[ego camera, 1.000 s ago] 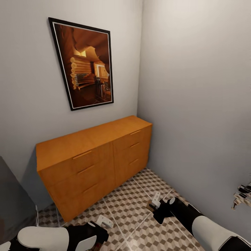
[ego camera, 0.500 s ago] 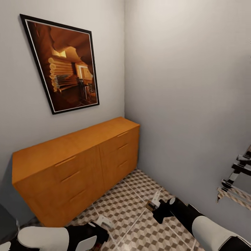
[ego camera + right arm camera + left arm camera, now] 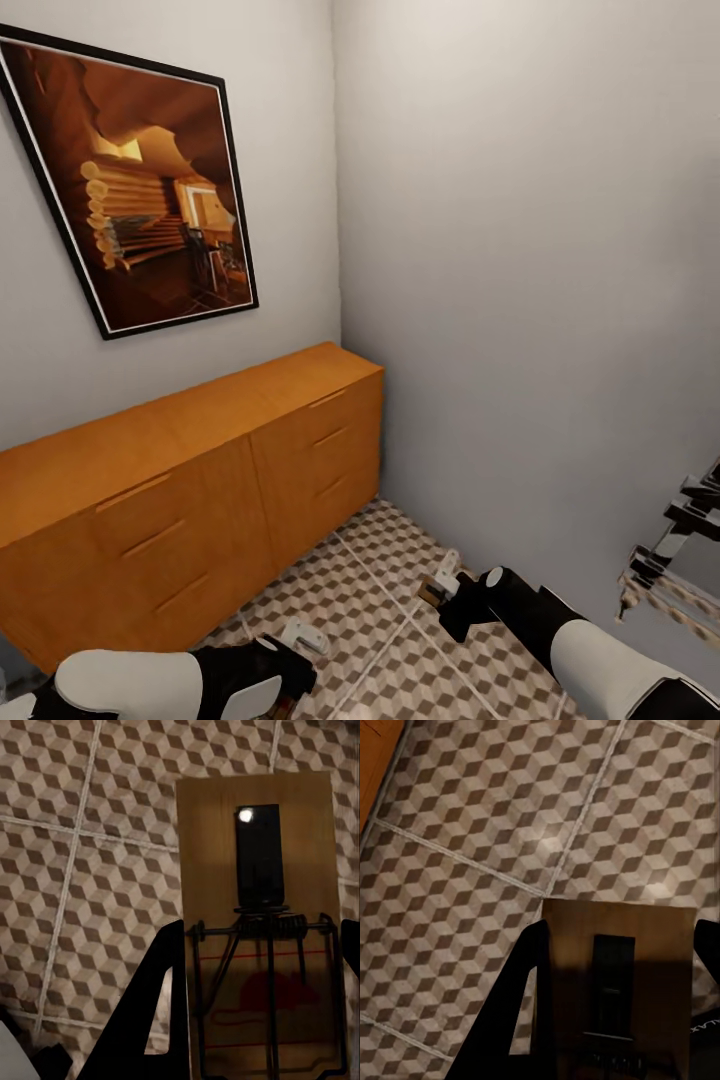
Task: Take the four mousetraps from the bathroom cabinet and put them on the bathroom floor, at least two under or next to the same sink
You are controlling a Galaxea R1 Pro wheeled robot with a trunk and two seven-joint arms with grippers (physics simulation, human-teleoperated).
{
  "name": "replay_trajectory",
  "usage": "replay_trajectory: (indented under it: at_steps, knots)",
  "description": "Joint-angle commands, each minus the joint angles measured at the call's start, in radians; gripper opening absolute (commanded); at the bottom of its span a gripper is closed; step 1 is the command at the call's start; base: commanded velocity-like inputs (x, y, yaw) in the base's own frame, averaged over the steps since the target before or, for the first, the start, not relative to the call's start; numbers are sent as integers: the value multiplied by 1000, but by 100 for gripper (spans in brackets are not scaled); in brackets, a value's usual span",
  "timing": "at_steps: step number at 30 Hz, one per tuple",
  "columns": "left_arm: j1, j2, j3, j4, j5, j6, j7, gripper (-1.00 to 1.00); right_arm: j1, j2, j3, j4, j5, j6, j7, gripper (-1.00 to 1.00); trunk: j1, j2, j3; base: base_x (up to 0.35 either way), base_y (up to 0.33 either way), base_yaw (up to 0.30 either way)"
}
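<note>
Landmark: the cabinet (image 3: 190, 480), long orange-brown thing against the wall under the framed picture (image 3: 135, 190). All its drawer fronts looked closed from my head cam.

Left gripper (image 3: 300, 640): sat low over the bathroom floor (image 3: 380, 590), just out in front of the cabinet. My left wrist cam showed a mousetrap (image 3: 615, 982) wedged between my two dark fingers (image 3: 521, 1005), so they were pinching it, not pressed flat together.

Right gripper (image 3: 440, 585): further out from the cabinet's right end, nearer the side wall (image 3: 520, 300). Same deal, my fingers (image 3: 161, 1005) were clamped on a second mousetrap (image 3: 259, 922).

Head cam vs wrist cams: from up top the traps were just tiny brownish bits at my fingertips, honestly hard to make out. The right wrist cam gave the goods: wooden slab, dark rectangular plate, spring coil and wire bar, plus a red mouse print. The left wrist cam had its trap in shadow, so only the dark plate was clear.

Floor: cube-pattern tiles with pale grout under both traps. The left wrist cam also caught a sliver of the cabinet at the frame's corner.

Far from the cabinet: something chrome and shiny (image 3: 670, 560) on the side wall, couldn't tell what.
</note>
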Motion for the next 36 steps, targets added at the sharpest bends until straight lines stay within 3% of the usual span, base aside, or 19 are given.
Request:
replay_trajectory:
  at_steps: [1, 7, 18, 21, 22, 29, 32, 36]
  knots:
    - [-2, 1, -5, -4, 4, 0, 8, -100, 0, 0, -1, -3, 6, 6, 7, -100, 1, -1, -1, 233, -255, 0]
    - [-2, 2, -5, -6, 4, -1, 8, -100, 0, -1, -1, -3, 6, 4, 7, -100, 1, -1, -1, 187, -206, 176]
    - [-2, 3, -5, -3, 4, -2, 8, -100, 12, 0, -1, 3, 5, -19, 1, -100, 1, -1, -1, 12, -12, 283]
    - [6, 2, -5, -9, 7, -3, 8, -100, 24, 6, -1, 21, 4, -58, -76, -100, 1, -1, -1, 0, 0, 286]
    - [13, 2, -5, -10, 7, -3, 8, -100, 31, 23, -1, 28, 3, -63, -158, -100, 1, -1, -1, 0, 0, 287]
    - [57, 4, -5, 1, 15, -13, 10, -100, 119, 51, -2, 32, 4, -72, -460, -100, 1, -1, -1, 0, 0, 287]
    - [80, 8, -5, 6, 64, -77, 10, -100, 172, 52, -3, 37, 2, -118, -547, -100, 1, -1, -1, 0, 0, 287]
    - [90, 15, -5, 7, 129, -109, 10, -100, 200, 53, -3, 96, 2, -176, -615, -100, 1, -1, -1, 0, 0, 287]
